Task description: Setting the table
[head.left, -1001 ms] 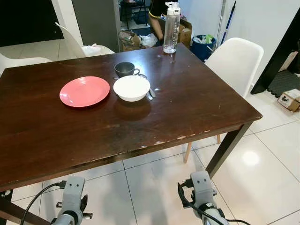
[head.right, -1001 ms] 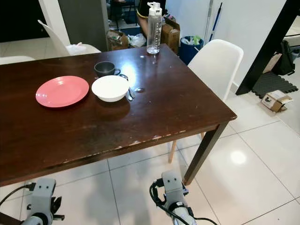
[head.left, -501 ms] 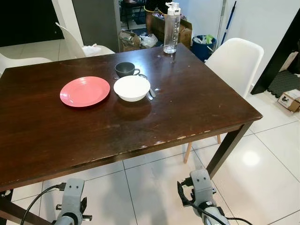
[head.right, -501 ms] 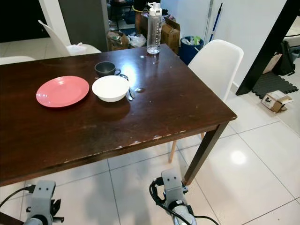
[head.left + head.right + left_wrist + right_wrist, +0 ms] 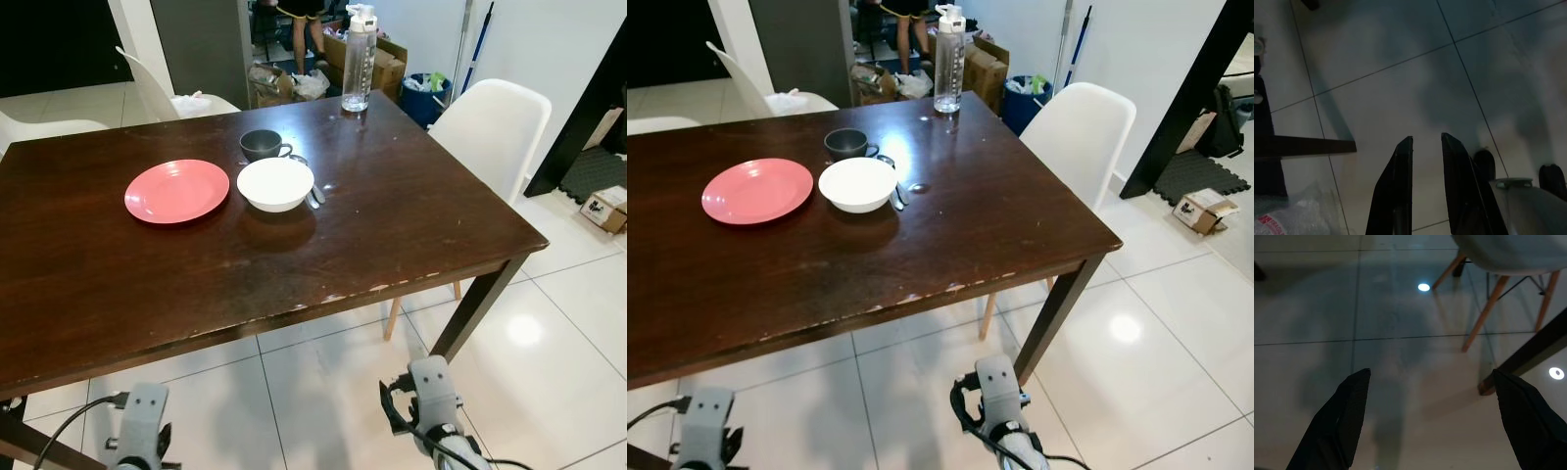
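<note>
The head views look down on a dark, glossy wooden table (image 5: pixel 392 215) with a chipped near edge. On its far left part lie a flat round pink plate (image 5: pixel 176 191), a smooth white bowl (image 5: pixel 275 183) just right of it, a dark mug (image 5: pixel 263 145) behind the bowl, and a metal spoon (image 5: pixel 313 194) touching the bowl's right side. A clear tall water bottle (image 5: pixel 358 59) stands at the far edge. A white moulded chair (image 5: pixel 490 132) sits at the right side.

Both arms hang low over pale glossy floor tiles (image 5: pixel 323 392). The left wrist view shows the left pincer (image 5: pixel 1426 147) with fingers nearly closed, gripping nothing. The right wrist view shows the right pincer (image 5: pixel 1432 382) spread wide, released, above the tiles near wooden chair legs (image 5: pixel 1484 318).
</note>
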Available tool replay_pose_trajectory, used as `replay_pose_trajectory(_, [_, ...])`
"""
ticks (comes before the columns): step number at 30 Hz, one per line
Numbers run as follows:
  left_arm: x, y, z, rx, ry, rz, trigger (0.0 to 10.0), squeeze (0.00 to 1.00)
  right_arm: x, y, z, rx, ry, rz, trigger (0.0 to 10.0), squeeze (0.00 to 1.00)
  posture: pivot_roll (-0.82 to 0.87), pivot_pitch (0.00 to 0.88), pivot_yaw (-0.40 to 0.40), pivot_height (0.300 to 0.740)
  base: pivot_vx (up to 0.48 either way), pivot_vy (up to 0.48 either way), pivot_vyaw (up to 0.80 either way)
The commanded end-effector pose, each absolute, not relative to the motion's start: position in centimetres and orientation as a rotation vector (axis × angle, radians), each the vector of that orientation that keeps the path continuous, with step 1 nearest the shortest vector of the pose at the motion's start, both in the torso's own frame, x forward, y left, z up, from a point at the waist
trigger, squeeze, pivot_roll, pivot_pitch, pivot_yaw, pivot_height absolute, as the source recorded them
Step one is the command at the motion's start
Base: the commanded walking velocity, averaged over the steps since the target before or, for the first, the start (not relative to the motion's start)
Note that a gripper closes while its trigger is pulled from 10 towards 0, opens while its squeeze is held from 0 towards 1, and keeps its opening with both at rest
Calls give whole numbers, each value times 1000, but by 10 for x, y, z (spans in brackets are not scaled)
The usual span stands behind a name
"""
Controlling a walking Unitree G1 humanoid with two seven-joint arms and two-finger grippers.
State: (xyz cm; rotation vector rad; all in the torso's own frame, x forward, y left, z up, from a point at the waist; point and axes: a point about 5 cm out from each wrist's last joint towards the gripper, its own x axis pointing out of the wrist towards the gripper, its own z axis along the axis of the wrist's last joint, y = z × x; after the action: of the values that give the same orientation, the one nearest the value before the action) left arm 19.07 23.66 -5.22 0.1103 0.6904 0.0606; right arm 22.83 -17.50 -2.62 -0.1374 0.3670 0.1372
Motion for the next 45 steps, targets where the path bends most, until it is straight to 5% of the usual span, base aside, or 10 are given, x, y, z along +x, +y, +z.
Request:
replay_pose_trajectory(1, [186,240,-51,121,683,56,10000,0,224,-173,-26,-120,362,156,10000,0,-89,0,82,740,0,0,0])
replay_pose_trajectory(18, [180,261,-9,86,508,146,10000,0,223,-172,-7,-72,272,146,10000,0,-72,20,52,740,0,0,0])
replay_pose_trajectory(28, [155,265,57,104,383,-51,10000,0,209,-186,27,-78,155,121,10000,0,-41,30,53,740,0,0,0])
replay_pose_trajectory(34, [170,245,105,44,279,-247,10000,0,210,-183,65,-84,43,118,10000,0,-41,29,54,740,0,0,0])
replay_pose_trajectory(35, [192,227,125,22,196,-273,10000,0,217,-177,90,-73,-42,117,10000,0,-52,30,63,740,0,0,0])
replay_pose_trajectory(45, [257,184,123,-3,163,-123,10000,0,252,-155,137,0,-202,67,10000,0,-108,3,92,740,0,0,0])
